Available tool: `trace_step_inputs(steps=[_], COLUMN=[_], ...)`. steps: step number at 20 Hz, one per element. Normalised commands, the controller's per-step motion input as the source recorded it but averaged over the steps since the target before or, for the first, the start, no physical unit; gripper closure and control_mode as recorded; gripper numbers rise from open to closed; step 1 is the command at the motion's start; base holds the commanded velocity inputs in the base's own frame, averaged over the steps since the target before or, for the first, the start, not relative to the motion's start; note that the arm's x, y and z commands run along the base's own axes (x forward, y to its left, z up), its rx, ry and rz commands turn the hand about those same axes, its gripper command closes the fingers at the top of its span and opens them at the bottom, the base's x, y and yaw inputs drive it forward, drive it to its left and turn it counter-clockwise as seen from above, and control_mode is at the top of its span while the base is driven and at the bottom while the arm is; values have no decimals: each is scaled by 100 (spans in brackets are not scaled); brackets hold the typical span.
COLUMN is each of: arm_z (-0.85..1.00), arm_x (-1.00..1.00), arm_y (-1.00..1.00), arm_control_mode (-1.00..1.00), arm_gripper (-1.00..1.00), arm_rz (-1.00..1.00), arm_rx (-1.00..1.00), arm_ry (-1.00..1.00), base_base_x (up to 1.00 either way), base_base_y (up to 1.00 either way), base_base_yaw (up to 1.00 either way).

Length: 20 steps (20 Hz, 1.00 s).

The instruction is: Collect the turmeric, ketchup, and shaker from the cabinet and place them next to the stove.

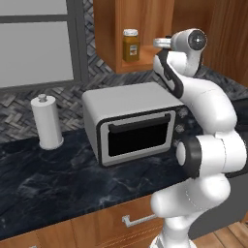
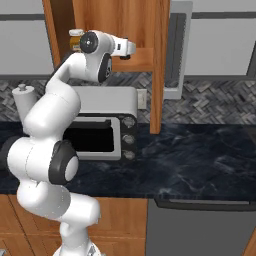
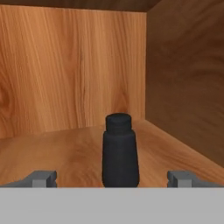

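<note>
The dark shaker (image 3: 120, 151) stands upright on the cabinet's wooden shelf (image 3: 65, 153), near the right side wall. My gripper (image 3: 113, 178) is open, and its two fingertips (image 3: 41, 178) flank the shaker at a wide gap without touching it. From the left base view, my hand (image 1: 162, 42) reaches into the cabinet (image 1: 150, 24), to the right of the turmeric jar (image 1: 131, 44). In the right base view the turmeric (image 2: 75, 36) peeks out behind my arm, and the gripper (image 2: 126, 52) is at shelf height. The ketchup and the stove are out of view.
A silver toaster oven (image 1: 133, 121) sits on the dark marble counter (image 1: 53, 179) right under the cabinet. A white paper-towel roll (image 1: 46, 121) stands to its left. A grey appliance front (image 2: 200, 227) lies below the counter at the right.
</note>
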Motion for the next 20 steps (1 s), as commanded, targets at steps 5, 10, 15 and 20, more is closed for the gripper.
trace_step_inputs(steps=[5, 10, 15, 20], arm_z=[0, 0, -3, -12], arm_x=[37, 34, 25, 18], arm_y=[-9, -11, -2, -4], arm_control_mode=[-100, -100, -100, -100], arm_gripper=[-100, -100, -100, -100], arm_rz=[0, 0, 0, 0], arm_rx=[0, 0, 0, 0], arm_ry=[1, 1, 1, 0], base_base_x=[0, 0, 0, 0], base_base_y=[0, 0, 0, 0], base_base_yaw=[0, 0, 0, 0])
